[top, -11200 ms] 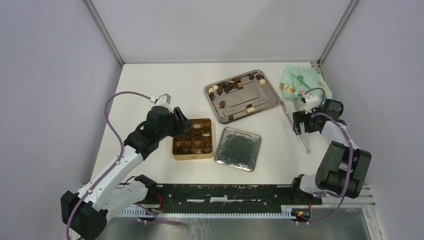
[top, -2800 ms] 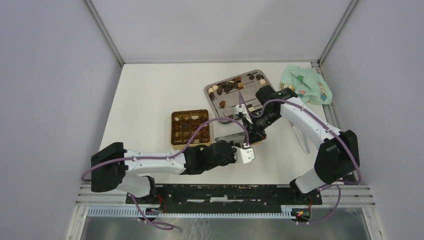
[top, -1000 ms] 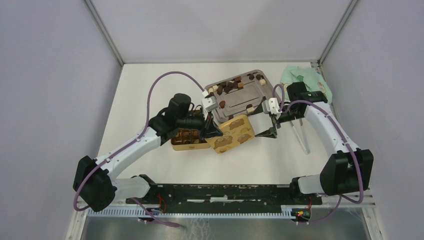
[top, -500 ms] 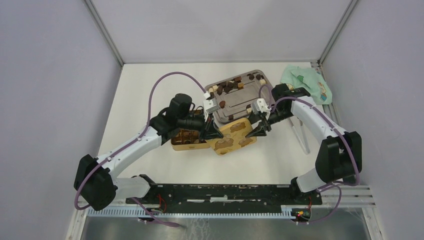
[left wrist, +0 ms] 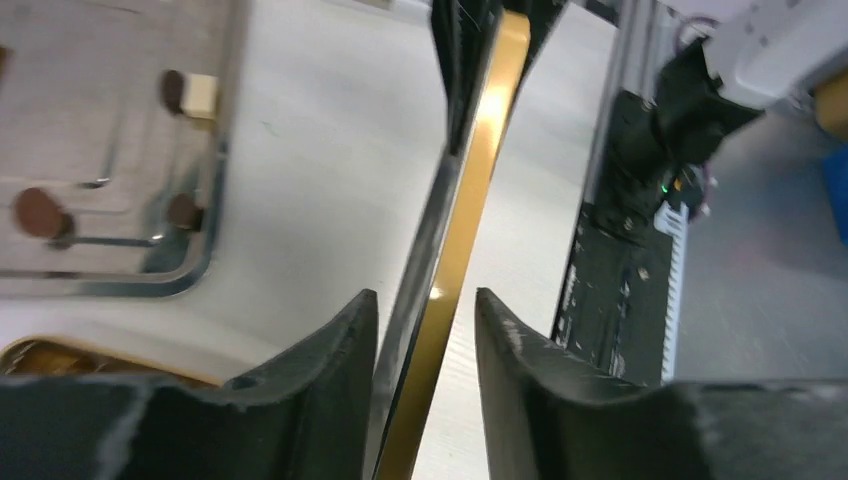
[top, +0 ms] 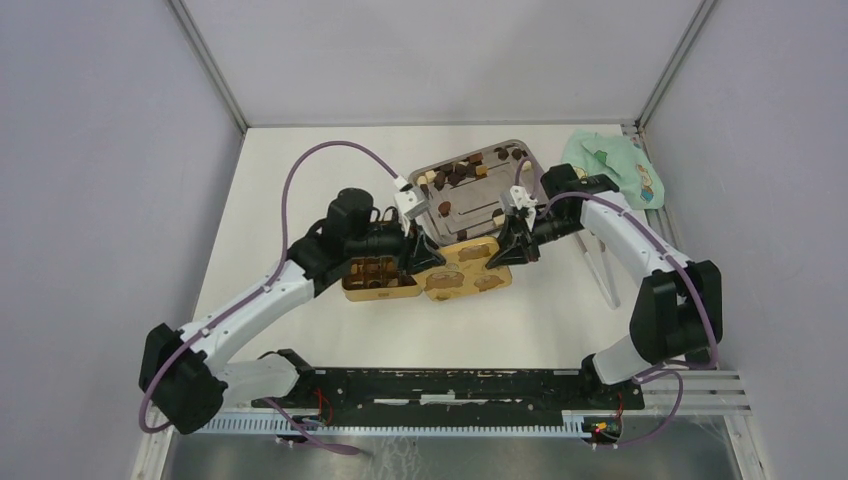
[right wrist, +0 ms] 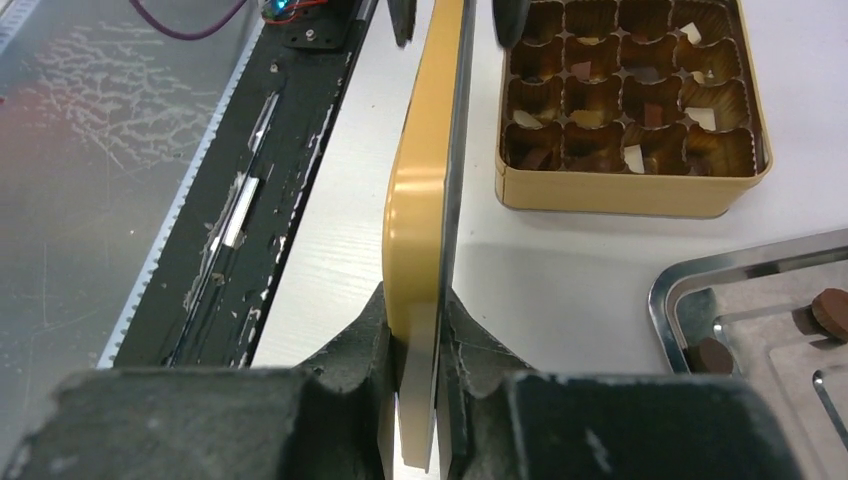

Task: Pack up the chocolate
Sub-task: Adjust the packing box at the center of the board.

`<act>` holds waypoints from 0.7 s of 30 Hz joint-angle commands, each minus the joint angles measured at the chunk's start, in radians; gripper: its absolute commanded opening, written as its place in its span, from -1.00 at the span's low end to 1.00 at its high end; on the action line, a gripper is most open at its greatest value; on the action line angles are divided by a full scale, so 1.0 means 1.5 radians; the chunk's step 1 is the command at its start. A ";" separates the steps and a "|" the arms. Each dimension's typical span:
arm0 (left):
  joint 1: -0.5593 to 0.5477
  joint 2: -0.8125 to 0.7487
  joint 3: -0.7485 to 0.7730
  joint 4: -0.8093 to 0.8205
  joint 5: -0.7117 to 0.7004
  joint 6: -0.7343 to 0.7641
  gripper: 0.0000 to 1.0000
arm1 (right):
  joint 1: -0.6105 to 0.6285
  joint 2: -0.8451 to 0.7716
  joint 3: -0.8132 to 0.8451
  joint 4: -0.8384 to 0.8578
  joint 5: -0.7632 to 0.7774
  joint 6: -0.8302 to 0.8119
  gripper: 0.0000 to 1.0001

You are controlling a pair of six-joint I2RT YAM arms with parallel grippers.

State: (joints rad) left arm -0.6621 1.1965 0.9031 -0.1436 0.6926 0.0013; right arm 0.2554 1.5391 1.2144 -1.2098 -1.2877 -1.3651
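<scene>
The left tool [left wrist: 425,300] straddles the near-left edge of the gold lid [top: 465,272] with its jaws parted. Daylight shows on one side of the rim, though the blur makes it hard to say whether the other finger touches. It looks like a support that is letting go, not a grip.

Just left of the lid sits the gold tin [right wrist: 620,190], open on the tabletop [top: 300,190]. Some of the chocolate [right wrist: 585,70] already lies in its paper cups, a piece or so per cell, and several cells look bare.

The lid hangs roughly level beside the tin, not over it, probably on its way to close the tin.

At the lid's far-right edge the right tool [right wrist: 415,310] is clamped hard on the rim, both fingers pressed flat to the metal. It appears to carry the lid alone, which would explain the loosened left side.

Behind them, the silver tray [top: 470,200] holds the rest of the chocolate, loose and mostly crowded along its far rim. Further right lie a patterned cloth [top: 615,165] and the tongs [top: 603,275], untouched.
</scene>
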 commanded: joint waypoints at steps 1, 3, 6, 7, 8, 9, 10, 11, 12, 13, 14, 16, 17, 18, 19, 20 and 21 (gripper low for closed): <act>0.004 -0.094 -0.013 0.082 -0.196 -0.091 0.06 | 0.002 -0.047 -0.029 0.153 -0.024 0.203 -1.00; 0.006 -0.128 -0.007 0.057 -0.287 -0.118 0.30 | -0.001 -0.072 -0.063 0.232 -0.023 0.289 -1.00; 0.006 -0.179 0.003 0.004 -0.413 -0.158 0.71 | -0.011 -0.105 -0.110 0.343 -0.021 0.414 -1.00; 0.006 -0.195 0.003 -0.017 -0.465 -0.173 0.76 | -0.017 -0.114 -0.124 0.375 -0.020 0.454 -1.00; 0.007 -0.209 0.002 -0.040 -0.518 -0.187 0.80 | -0.025 -0.122 -0.135 0.400 -0.022 0.485 -1.00; 0.009 -0.219 0.001 -0.069 -0.574 -0.203 0.82 | -0.033 -0.128 -0.145 0.421 -0.024 0.511 -1.00; 0.010 -0.229 -0.003 -0.098 -0.630 -0.223 0.83 | -0.042 -0.134 -0.156 0.451 -0.026 0.547 -1.00; 0.013 -0.236 -0.009 -0.127 -0.699 -0.243 0.83 | -0.052 -0.142 -0.167 0.479 -0.028 0.578 -1.00; 0.017 -0.240 -0.017 -0.155 -0.741 -0.266 0.83 | -0.061 -0.147 -0.181 0.515 -0.033 0.615 -1.00; 0.024 -0.241 -0.025 -0.182 -0.776 -0.291 0.82 | -0.067 -0.152 -0.192 0.544 -0.036 0.651 -1.00; 0.034 -0.240 -0.034 -0.207 -0.798 -0.312 0.80 | -0.071 -0.155 -0.203 0.571 -0.036 0.674 -1.00; 0.062 -0.231 -0.051 -0.251 -0.829 -0.351 0.74 | -0.073 -0.156 -0.211 0.589 -0.036 0.696 -1.00; 0.082 -0.224 -0.059 -0.266 -0.832 -0.363 0.71 | -0.072 -0.156 -0.211 0.590 -0.034 0.698 -1.00; 0.104 -0.216 -0.067 -0.274 -0.830 -0.368 0.65 | -0.073 -0.156 -0.210 0.590 -0.033 0.699 -1.00; 0.127 -0.208 -0.075 -0.280 -0.826 -0.374 0.61 | -0.073 -0.155 -0.209 0.591 -0.031 0.702 -1.00; 0.155 -0.199 -0.082 -0.279 -0.811 -0.377 0.57 | -0.073 -0.155 -0.208 0.591 -0.029 0.704 -1.00; 0.183 -0.190 -0.090 -0.267 -0.789 -0.374 0.52 | -0.073 -0.155 -0.207 0.592 -0.029 0.705 -1.00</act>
State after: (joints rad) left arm -0.5026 0.8719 0.8070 -0.4721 -0.4366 -0.4534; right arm 0.1455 1.3323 0.8970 -0.4175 -1.2995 -0.3939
